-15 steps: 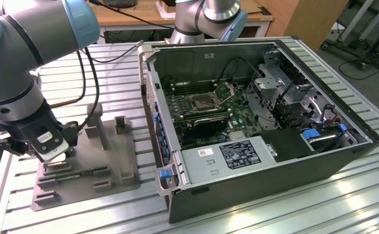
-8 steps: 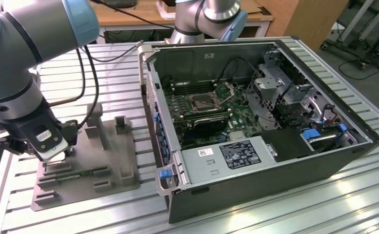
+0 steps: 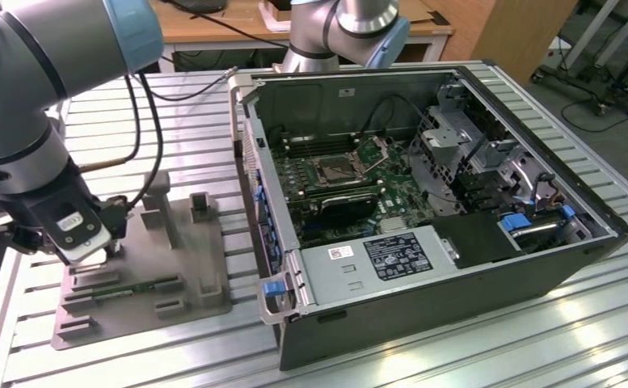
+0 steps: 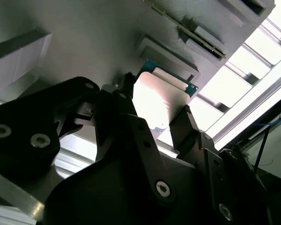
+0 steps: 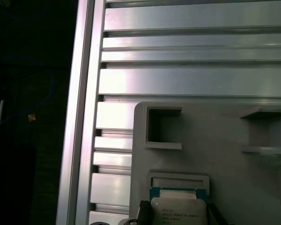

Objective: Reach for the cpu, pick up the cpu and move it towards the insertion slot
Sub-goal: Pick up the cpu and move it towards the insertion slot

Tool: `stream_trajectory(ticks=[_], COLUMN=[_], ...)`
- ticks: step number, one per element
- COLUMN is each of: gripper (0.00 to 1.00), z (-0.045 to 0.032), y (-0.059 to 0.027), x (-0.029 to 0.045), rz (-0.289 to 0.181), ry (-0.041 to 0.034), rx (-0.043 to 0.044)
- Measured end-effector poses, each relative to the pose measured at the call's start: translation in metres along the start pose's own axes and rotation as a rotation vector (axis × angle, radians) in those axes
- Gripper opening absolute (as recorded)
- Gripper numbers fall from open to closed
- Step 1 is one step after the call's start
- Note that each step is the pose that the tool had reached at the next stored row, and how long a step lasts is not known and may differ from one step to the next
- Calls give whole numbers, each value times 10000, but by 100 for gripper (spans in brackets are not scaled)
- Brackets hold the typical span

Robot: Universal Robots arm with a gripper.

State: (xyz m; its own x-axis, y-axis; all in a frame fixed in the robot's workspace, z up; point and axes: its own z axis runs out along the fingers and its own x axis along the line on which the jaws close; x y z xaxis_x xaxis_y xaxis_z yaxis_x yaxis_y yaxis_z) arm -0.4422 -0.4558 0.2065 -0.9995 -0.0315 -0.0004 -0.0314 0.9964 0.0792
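While gripper straddles cpu, slot (exterior view) gapes.

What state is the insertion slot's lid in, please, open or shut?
Open: in the exterior view the lid stands raised beside the insertion slot, dark centre exposed.

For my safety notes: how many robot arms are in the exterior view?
2. The near arm is at the exterior view's left, above the grey fixture plate; the far arm is behind the open computer case. Others may be hidden.
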Motion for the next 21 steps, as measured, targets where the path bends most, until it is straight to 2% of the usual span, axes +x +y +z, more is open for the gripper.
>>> stream_trajectory(ticks=[13, 21], gripper=[55, 55], z=[-23, -64], y=[2, 5], x=[0, 0], rz=[0, 0], ry=[-1, -2], rx=[-6, -36])
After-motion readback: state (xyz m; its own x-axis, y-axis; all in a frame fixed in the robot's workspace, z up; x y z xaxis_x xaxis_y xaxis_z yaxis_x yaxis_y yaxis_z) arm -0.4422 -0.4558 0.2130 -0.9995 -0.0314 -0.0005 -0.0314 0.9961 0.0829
